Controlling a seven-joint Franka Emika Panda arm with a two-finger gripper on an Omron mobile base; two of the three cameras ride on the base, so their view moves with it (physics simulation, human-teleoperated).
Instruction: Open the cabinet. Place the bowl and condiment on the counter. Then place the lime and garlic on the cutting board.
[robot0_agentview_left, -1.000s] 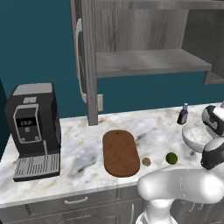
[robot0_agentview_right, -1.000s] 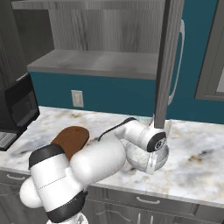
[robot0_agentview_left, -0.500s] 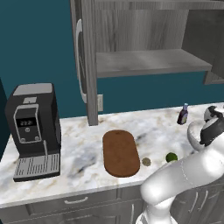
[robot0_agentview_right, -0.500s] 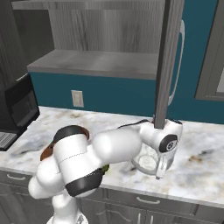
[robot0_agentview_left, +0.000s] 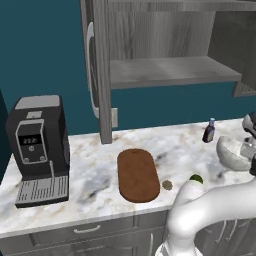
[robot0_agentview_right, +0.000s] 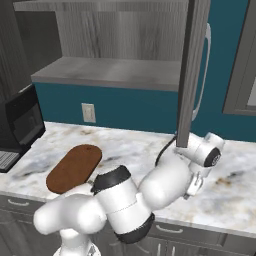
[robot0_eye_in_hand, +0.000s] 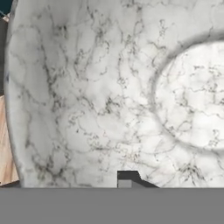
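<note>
**Claw holding the marbled bowl**

You have the claw (robot0_agentview_right: 193, 186) at the right end of the white marble counter with grey and tan veining (robot0_agentview_left: 90, 180), holding the wide round bowl with the white-grey marbled surface (robot0_agentview_left: 231, 152). In the hand view one dark fingertip (robot0_eye_in_hand: 127, 178) lies against the bowl's sloping inner wall. The other tip is not visible. The claw has hold of the bowl.

The bowl is tilted and lifted off the counter. Its inside shows plain marbled wall and a flat round floor (robot0_eye_in_hand: 192, 96).

The small dark purplish-brown bottle with the pale cap (robot0_agentview_left: 208, 131) stands upright just behind the bowl, toward the counter's back edge.

The grey wood-grain wall cabinet (robot0_agentview_left: 165, 45) stands open, with its door (robot0_agentview_left: 97, 75) swung out edge-on and its inner shelf (robot0_agentview_left: 170, 72) exposed.

The flat reddish-brown wooden cutting board (robot0_agentview_left: 137, 175) lies mid-counter. The small beige-tan garlic bulb (robot0_agentview_left: 167, 185) rests on the marble just beside the board's right front end. The small green lime (robot0_agentview_left: 196, 178) lies further right, near the counter's front edge and partly behind the arm.
</note>
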